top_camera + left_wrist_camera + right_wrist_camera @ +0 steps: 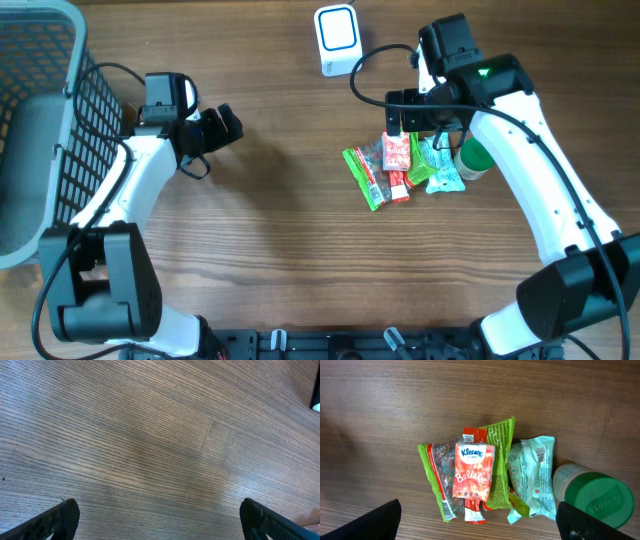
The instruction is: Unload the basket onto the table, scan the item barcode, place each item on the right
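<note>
**Right gripper spread over the heap, an item just let go**

The right gripper (pixel 477 510) hangs with its fingers spread wide and nothing between them, straight above a small heap of packets. Directly beneath it lies a red tissue pack (pixel 472 471). The pack rests on a green snack packet (pixel 436 475) and a second green packet (pixel 499 450), with a red strip (pixel 472 512) poking out below it. Just beside the heap lies a mint-coloured pack (pixel 532 472), and next to that stands a green-lidded jar (pixel 595 497). The scanner (pixel 335 38), a white box, stands apart from the heap toward the far edge of the table (pixel 280 250). The left gripper (pixel 159 507) is likewise spread and empty over bare wood, near the basket (pixel 60 100).

The step in hand looks like drawing the empty arm back after a release; for any next pick, the tissue pack is the sensible choice because it lies on top. To do it well, come down with the fingers astride the pack's narrow width and pinch the pack alone, not the crinkly film under it. Then lift straight up so the neighbours stay put. No barcode shows on the upturned face (it is probably underneath), so that side will likely need turning toward the scanner.
</note>
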`<state>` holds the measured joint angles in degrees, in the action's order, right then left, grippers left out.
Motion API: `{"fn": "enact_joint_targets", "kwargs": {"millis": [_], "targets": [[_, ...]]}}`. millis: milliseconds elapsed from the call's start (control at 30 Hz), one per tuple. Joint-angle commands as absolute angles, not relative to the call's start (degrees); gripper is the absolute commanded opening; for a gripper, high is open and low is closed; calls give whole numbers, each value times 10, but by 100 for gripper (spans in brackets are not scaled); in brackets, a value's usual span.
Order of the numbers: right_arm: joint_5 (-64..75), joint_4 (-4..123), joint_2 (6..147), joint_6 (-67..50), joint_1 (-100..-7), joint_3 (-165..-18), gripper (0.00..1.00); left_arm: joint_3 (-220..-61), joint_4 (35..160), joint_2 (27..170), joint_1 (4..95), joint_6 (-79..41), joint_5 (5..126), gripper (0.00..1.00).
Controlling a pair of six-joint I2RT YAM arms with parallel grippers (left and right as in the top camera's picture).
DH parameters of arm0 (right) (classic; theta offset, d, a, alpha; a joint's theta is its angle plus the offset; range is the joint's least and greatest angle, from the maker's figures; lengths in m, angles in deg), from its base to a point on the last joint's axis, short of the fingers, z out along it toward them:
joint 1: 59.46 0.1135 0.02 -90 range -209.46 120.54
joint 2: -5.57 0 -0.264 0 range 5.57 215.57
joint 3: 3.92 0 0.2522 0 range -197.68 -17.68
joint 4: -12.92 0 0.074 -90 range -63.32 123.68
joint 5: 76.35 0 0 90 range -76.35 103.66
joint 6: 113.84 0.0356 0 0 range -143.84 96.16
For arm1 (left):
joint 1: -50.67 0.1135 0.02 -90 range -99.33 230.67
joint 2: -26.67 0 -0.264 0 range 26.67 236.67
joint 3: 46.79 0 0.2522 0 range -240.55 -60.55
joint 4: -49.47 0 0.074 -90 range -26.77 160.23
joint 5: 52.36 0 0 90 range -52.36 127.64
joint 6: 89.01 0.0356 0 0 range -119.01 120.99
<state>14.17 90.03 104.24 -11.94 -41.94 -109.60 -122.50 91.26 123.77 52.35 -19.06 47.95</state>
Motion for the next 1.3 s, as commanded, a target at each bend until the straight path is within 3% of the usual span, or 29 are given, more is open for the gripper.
{"fn": "enact_joint_targets", "kwargs": {"millis": [0,500,667,1000,1267], "targets": [[153,877,1049,-118,-421,-1099,100,-1232,911,1231,530,-190,471,100],[153,800,1049,-118,-421,-1099,100,-1232,911,1231,530,-190,472,100],[153,800,983,-118,-421,-1099,100,-1232,911,1231,530,-190,471,100],[167,803,637,-148,-421,-1092,100,-1232,911,1231,530,-190,472,100],[197,792,349,-162,-437,-925,100,-1232,911,1231,530,-190,472,100]]}}
